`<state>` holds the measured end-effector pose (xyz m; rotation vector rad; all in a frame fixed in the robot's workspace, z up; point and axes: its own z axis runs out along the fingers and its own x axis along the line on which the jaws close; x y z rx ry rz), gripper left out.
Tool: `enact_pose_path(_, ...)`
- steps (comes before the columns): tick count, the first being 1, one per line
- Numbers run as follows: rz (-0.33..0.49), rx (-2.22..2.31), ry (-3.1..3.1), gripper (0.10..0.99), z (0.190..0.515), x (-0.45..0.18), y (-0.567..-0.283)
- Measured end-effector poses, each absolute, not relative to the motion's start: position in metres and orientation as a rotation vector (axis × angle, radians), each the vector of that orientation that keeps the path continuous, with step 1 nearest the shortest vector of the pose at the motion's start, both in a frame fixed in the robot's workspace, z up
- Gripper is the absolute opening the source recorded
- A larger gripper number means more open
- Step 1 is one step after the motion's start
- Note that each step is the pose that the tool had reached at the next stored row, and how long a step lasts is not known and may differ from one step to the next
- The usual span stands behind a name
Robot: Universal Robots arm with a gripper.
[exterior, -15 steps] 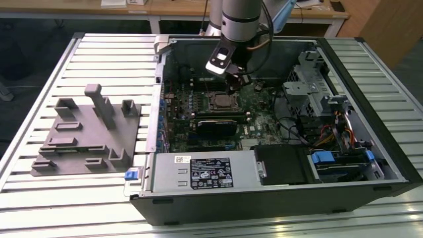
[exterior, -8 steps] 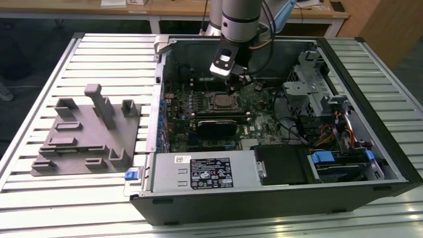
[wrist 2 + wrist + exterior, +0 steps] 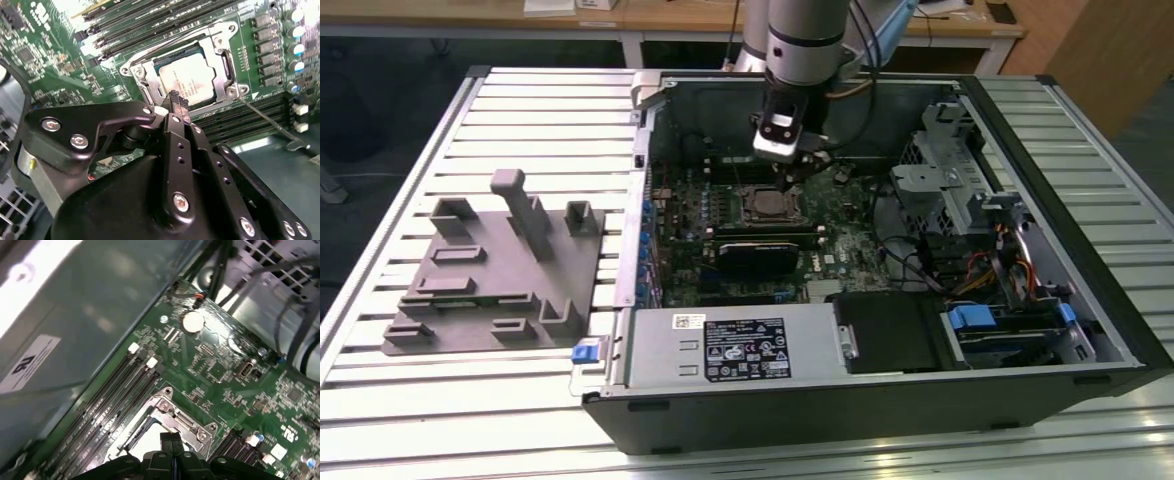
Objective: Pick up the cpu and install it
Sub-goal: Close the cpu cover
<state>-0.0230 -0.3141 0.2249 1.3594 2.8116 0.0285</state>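
Cpu (image 3: 187, 80) flat in socket (image 3: 227, 64), top up; hand (image 3: 176, 101) pinched closed nearby.

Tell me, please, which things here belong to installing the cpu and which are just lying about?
Part of the job:
cpu, lying in the socket frame
gripper, shut, close over the cpu
computer case

Just lying about:
grey tray
power supply
coin battery
memory slots
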Motion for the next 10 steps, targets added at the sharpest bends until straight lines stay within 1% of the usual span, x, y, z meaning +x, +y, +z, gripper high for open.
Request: enact_pose_path(10, 0.031, 1.099, 2.925, 0.106, 0.2241, -0.0231, -0.3141)
